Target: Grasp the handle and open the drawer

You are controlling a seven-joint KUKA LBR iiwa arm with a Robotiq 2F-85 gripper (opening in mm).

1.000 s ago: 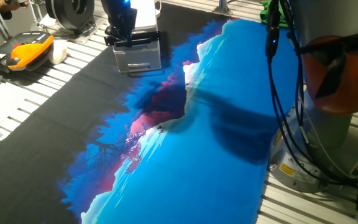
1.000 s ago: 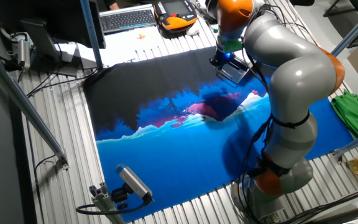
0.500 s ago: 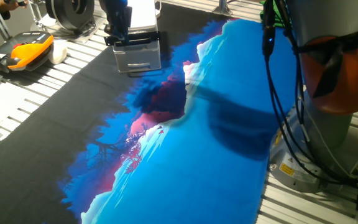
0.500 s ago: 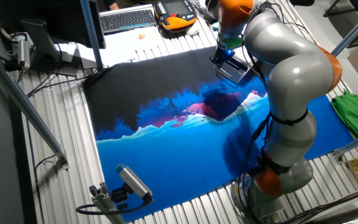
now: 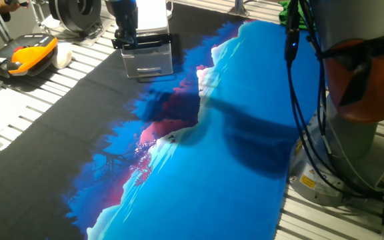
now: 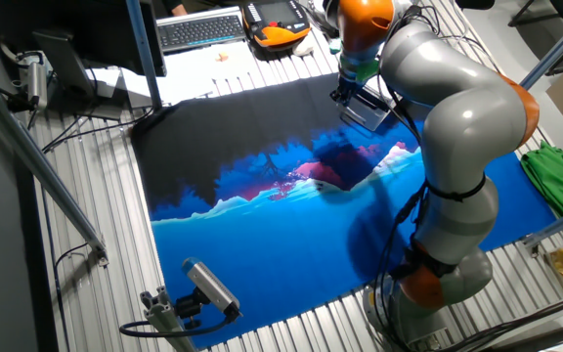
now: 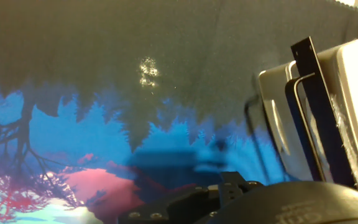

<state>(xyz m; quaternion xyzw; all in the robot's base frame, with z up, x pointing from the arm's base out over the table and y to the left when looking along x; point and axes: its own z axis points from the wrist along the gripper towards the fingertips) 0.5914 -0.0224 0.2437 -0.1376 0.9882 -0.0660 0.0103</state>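
Observation:
The small white cabinet (image 5: 153, 15) stands at the far end of the dark cloth, its grey drawer (image 5: 149, 64) front facing the table's middle. The black handle (image 5: 149, 42) runs across the top of that front. My gripper (image 5: 126, 35) hangs at the handle's left end, close to or touching it; its fingers are too dark to separate. In the other fixed view my gripper (image 6: 348, 93) sits just above the cabinet (image 6: 369, 116). The hand view shows the handle (image 7: 308, 93) and drawer (image 7: 277, 118) at the right edge, with my black fingers along the bottom.
An orange-and-black case (image 5: 22, 55) and a white lump (image 5: 63, 55) lie left of the cabinet on the slatted table. A keyboard (image 6: 198, 29) sits beyond. The blue-and-black cloth (image 5: 199, 167) covers the table. My arm's base (image 5: 359, 87) and cables stand at the right.
My gripper has turned slightly at the handle's end, and the blue light on it no longer shows. The cabinet and drawer look unmoved.

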